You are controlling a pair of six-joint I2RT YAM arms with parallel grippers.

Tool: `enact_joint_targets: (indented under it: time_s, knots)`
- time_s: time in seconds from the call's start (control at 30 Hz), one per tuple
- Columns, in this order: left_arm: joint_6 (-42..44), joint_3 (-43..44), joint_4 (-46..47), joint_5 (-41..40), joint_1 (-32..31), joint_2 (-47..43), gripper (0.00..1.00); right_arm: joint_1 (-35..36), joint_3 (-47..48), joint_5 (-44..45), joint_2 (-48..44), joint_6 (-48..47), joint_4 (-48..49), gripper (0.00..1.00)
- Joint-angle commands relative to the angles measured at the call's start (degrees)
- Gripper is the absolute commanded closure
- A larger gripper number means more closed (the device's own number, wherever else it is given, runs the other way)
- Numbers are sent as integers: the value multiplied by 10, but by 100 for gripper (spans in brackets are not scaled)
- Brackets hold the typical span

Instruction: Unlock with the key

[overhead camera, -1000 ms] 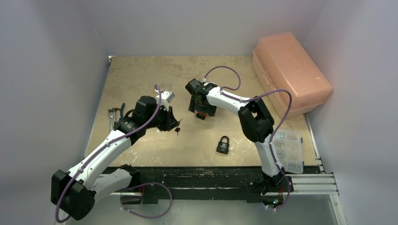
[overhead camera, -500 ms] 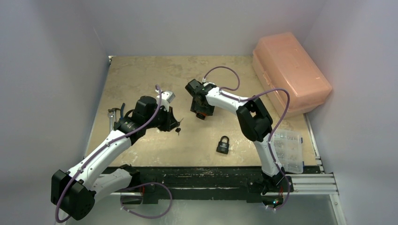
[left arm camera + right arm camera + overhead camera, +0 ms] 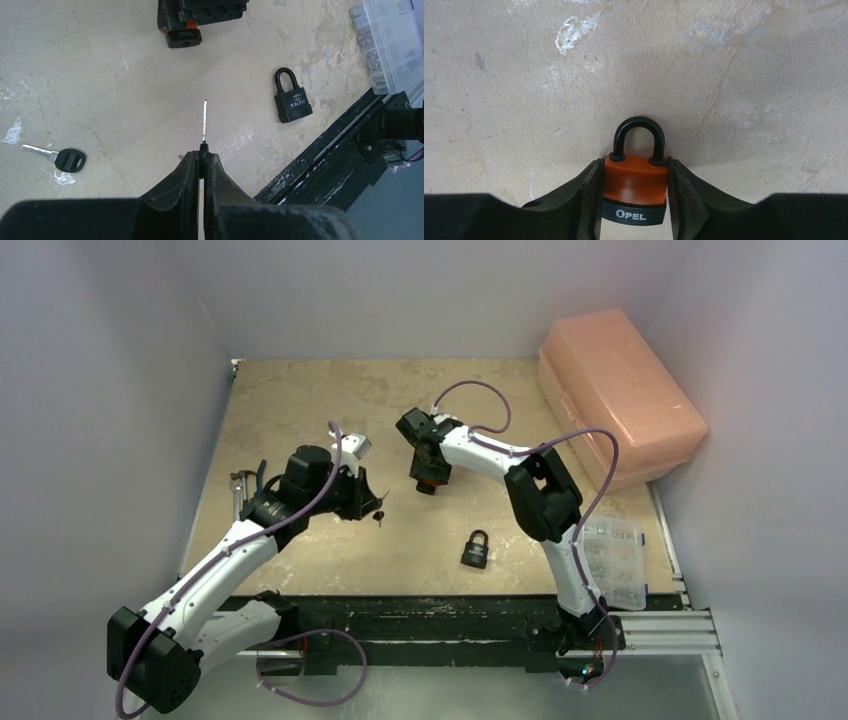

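**Now: both grips set, several ways this goes wrong**

Status:
- Left gripper [image 3: 200, 165] is fully closed, pinching a key [image 3: 204, 122] by its black head. The blade sticks straight out ahead, clear of the table [image 3: 300, 400].
- Right gripper [image 3: 634, 167] is about half open, with its fingers [image 3: 591, 192] against both flanks of the orange padlock [image 3: 635, 185]. Shackle points back under the wrist, OPEL band away from it. The lock looks to be lying on the table, not lifted.
- Key tip and orange padlock are well apart, with bare table between them.

Risks, my read:
1. Wrong pairing. A black padlock [image 3: 292, 102] lies near the front edge and a second key [image 3: 55, 156] lies left of the held one. Nothing shows which key fits which lock.
2. Keyway access. I can't see the keyhole in any view. If it's in the OPEL end, that end sticks out of the right gripper, free towards the front.
3. Key pivot. The pinch is only on the small head, so any side load at insertion could swing the blade in the jaws.
4. Lock slip. The flanks are smooth and the contact is narrow. It could rotate or drop on lift, or twist when the key turns.
5. Alignment. The blade is thin, so a small angle error jams it on the lock face.
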Motion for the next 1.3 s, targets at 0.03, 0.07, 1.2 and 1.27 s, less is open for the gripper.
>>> enact_joint_targets:
  time_s: [0.03, 0.07, 1.2, 1.27]
  knots:
    - [9, 6, 8, -15, 3, -5, 100, -4, -33, -18, -52, 7, 53, 100]
    - [10, 8, 6, -19, 3, -1, 100, -6, -44, -24, -64, 6, 65, 100]
    - [-68, 51, 130, 144, -1, 56, 100, -12, -468, 84, -625, 406, 202, 100]
    - [-56, 88, 122, 169, -2, 81, 100, -12, -468, 79, -631, 385, 218, 100]
